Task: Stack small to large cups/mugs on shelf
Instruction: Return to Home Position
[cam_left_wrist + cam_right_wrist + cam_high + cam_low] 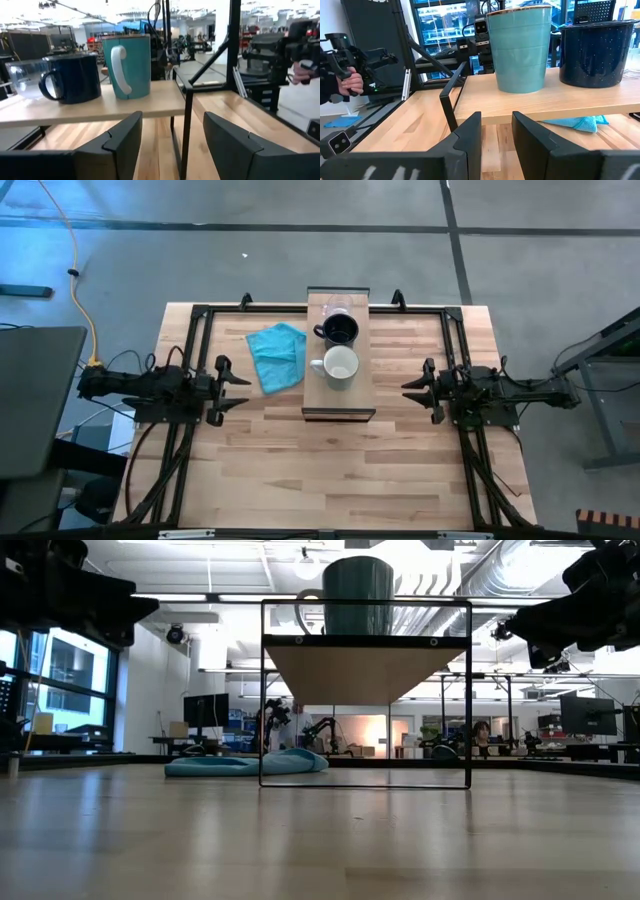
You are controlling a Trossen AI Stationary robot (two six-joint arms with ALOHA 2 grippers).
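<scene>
1. The shelf (340, 400) stands mid-table and carries three vessels in a row: clear glass cup (337, 307), dark blue mug (340, 330), light blue mug (340, 366).
2. The cup and dark blue mug appear to touch.
3. The left gripper (238, 390) hovers left of the shelf, jaws apart and empty.
4. The right gripper (412, 391) hovers opposite, jaws apart and empty.

table (330, 470): shelf (340, 398) + teal cloth (278, 355). shelf top: glass cup (334, 307), dk blue mug (340, 330), lt blue mug (340, 366).
</scene>
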